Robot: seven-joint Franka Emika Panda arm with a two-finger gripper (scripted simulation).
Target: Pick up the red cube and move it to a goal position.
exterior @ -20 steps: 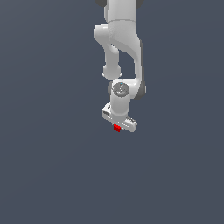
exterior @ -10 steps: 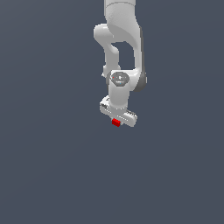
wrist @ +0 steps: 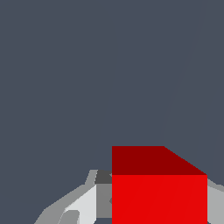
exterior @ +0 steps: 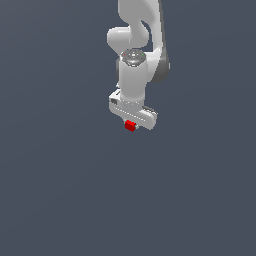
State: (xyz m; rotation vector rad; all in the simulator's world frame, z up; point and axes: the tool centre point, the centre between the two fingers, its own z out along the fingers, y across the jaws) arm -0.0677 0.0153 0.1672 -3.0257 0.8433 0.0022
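The arm (exterior: 137, 55) comes down from the upper edge of the exterior view, and the gripper (exterior: 131, 126) sits at its lower end, hanging apart from the flat ground (exterior: 60, 190) that fills the rest of the scene. The cube (exterior: 130, 126) lies directly under the gripper's crossbar, held at the fingertips, a little toward the exterior view's left of the bar's middle. In the wrist view the cube (wrist: 159, 192) stands between the fingers (wrist: 83, 203), one pressed against each side of it, with the ground (wrist: 87, 78) well beyond it and nothing else beside, before or behind the gripper.
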